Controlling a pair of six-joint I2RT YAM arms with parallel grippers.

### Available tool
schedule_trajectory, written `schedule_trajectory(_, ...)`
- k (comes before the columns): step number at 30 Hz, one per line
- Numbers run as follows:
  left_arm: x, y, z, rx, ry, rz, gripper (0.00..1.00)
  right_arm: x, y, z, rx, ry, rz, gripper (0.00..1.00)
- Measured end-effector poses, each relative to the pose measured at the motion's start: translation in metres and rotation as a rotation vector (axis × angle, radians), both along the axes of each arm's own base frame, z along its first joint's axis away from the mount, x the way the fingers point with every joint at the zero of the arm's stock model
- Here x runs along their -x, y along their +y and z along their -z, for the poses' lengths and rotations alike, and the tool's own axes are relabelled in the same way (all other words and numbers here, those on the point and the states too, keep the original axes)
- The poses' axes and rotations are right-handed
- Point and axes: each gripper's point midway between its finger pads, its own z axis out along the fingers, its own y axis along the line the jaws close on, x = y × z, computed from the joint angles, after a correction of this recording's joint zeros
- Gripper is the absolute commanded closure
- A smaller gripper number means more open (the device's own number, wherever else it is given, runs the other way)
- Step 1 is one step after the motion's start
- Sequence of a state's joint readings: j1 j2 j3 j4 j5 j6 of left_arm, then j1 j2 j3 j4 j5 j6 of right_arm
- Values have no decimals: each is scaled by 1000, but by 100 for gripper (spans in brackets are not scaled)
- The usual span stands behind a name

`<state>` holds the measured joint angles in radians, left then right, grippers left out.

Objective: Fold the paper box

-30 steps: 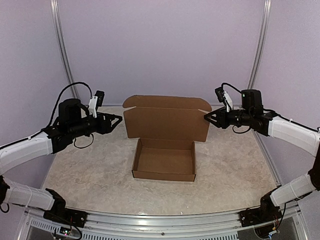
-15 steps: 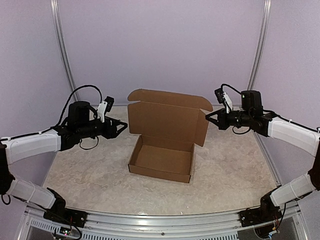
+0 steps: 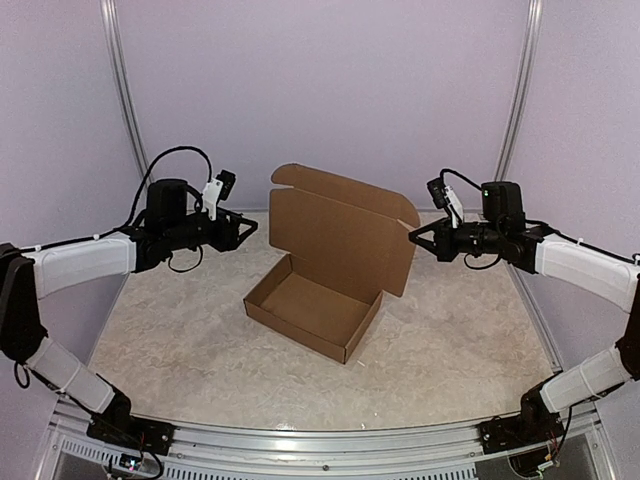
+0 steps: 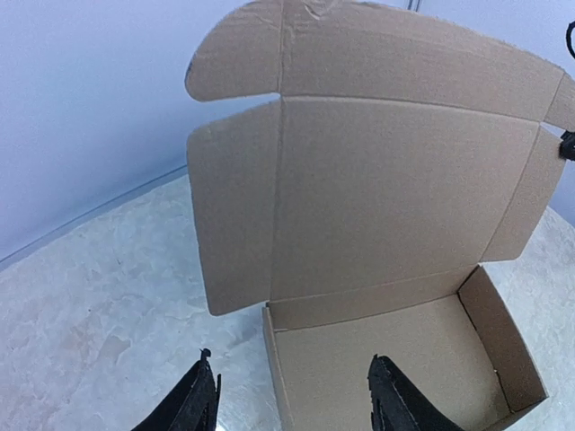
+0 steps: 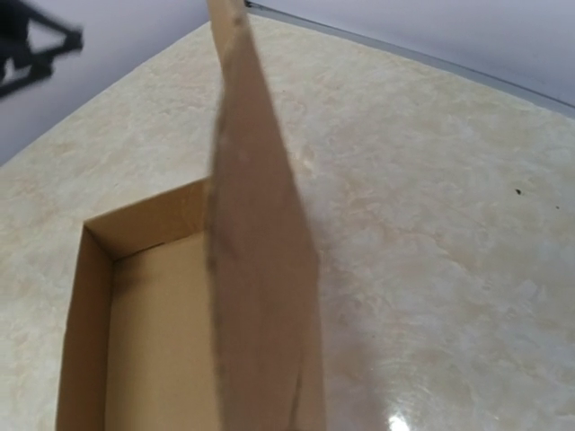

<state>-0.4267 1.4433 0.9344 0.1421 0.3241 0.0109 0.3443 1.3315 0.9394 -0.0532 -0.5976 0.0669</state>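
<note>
The paper box [image 3: 320, 300] is a brown cardboard tray standing skewed on the table, with its lid [image 3: 340, 240] upright at the back. My right gripper [image 3: 413, 237] is shut on the lid's right side flap [image 5: 256, 269]. In the right wrist view that flap runs edge-on down to the bottom edge and my own fingers do not show. My left gripper [image 3: 254, 228] hovers open just left of the lid, apart from it. In the left wrist view, the left gripper [image 4: 289, 368] frames the tray's rear left corner [image 4: 268, 310], with the left lid flap [image 4: 234, 206] ahead.
The box stands on a beige marbled tabletop [image 3: 180, 340]. Lilac walls with metal posts [image 3: 125, 110] close the back and sides. An aluminium rail [image 3: 320, 435] runs along the near edge between the arm bases.
The right gripper has shut on the lid's right flap. The box has turned about that flap, its left end swinging away from the near edge. The left gripper has moved right and back, following the lid.
</note>
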Motion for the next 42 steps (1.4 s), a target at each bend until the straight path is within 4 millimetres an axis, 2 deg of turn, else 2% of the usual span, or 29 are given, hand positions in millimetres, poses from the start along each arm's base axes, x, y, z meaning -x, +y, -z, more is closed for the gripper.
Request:
schedule_trajectory(5, -35, 12, -34, 12, -68, 17, 45, 3, 2, 0, -5, 2, -19, 100)
schedule_trajectory(9, -56, 13, -47, 14, -95, 90, 44, 5, 3, 0, -11, 5, -31, 100)
schedule_trajectory(21, -98, -3, -5, -15, -2, 289, 45, 10, 6, 1, -12, -7, -64, 100)
schedule_trajectory(28, -114, -12, 7, -1, 24, 341, 45, 12, 7, 1, -14, -9, -75, 100)
schedule_trajectory(35, -123, -20, 9, 14, 27, 381, 45, 13, 7, 1, -15, -10, -83, 100)
schedule_trajectory(42, -130, -35, -4, 23, -6, 417, 48, 13, 7, 1, -13, -11, -85, 100)
